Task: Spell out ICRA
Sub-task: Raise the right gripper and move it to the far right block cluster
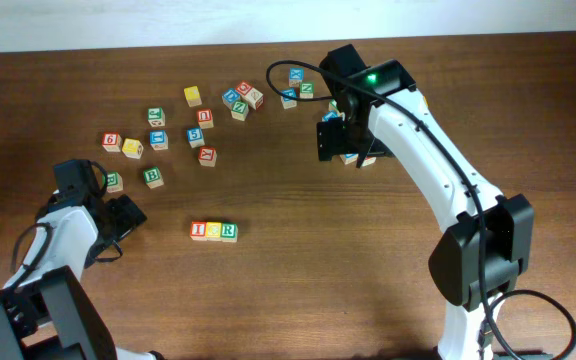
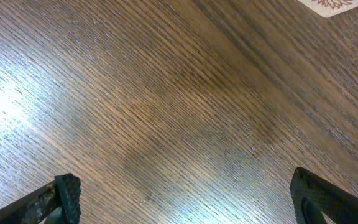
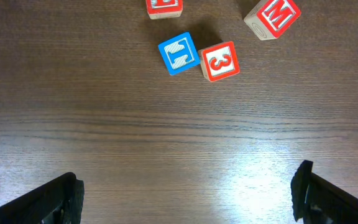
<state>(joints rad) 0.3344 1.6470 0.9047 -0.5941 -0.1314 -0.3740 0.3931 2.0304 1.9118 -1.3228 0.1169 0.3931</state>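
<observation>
Three cubes stand in a row at the table's middle front: red "I" (image 1: 198, 231), a yellow-faced cube (image 1: 213, 231) and green "R" (image 1: 228, 231), touching side by side. I cannot pick out the "A" cube among the scattered ones. My left gripper (image 1: 128, 214) (image 2: 182, 199) rests open to the left of the row, over bare wood. My right gripper (image 1: 330, 140) (image 3: 188, 199) hangs open at the back right, nothing between its fingers. Ahead of it lie a blue cube (image 3: 178, 53), a red "3" cube (image 3: 219, 61) and a red "M" cube (image 3: 272, 15).
Several loose letter and digit cubes are scattered over the back left and back middle, among them a yellow cube (image 1: 193, 96), a red "6" cube (image 1: 111, 141) and green cubes (image 1: 152, 177). A cube's corner (image 2: 331, 5) shows at the top of the left wrist view.
</observation>
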